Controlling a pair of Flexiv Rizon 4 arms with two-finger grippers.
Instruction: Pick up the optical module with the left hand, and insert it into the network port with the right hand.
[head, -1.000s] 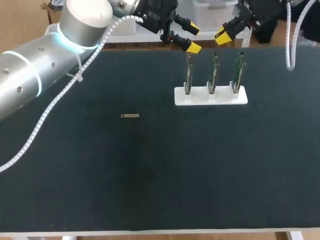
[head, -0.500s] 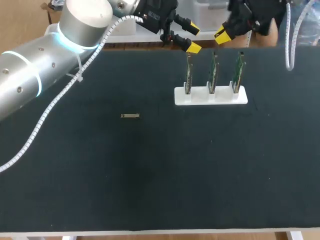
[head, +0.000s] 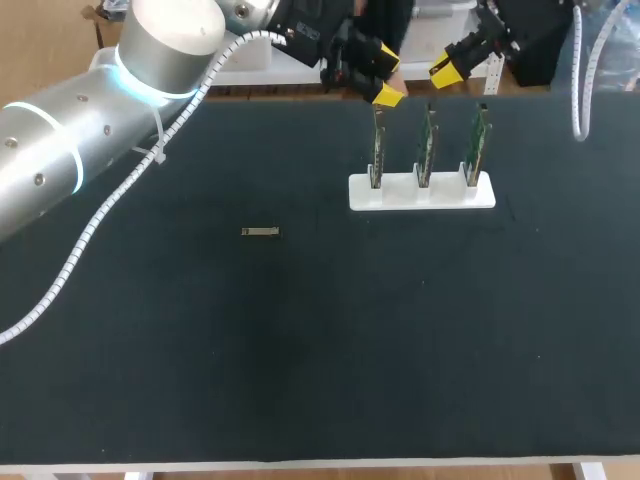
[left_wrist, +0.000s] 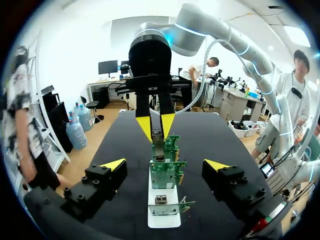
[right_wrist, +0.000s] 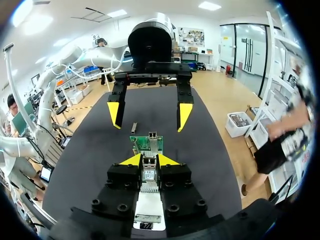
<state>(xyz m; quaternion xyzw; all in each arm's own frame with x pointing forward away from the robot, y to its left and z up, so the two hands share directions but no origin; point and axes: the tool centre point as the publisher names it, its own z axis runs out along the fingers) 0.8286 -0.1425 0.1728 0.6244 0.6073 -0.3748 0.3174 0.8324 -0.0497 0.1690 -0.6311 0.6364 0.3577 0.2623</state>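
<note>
Three green circuit boards (head: 425, 145) stand upright in a row in a white holder (head: 422, 192) toward the far side of our black table (head: 300, 350). We see the small metal module (head: 260, 232) lying flat on the table, well apart from the holder and toward our left, with nothing touching it.

Our left arm (head: 60, 150) comes in over the far left corner. Our left gripper (head: 383, 73) hangs raised near the table's far edge, by the left end of the row. Its fingers are spread wide and hold nothing. In its wrist view the boards line up ahead of it, between the spread tips and apart from them.

Our right gripper (head: 455, 58) hangs raised near the far edge too, facing the left one along the row. Its yellow tips are drawn almost together, with only a narrow slit between them, and something is pinched there. From the right wrist we see the module lying on the table beyond the boards.
</note>
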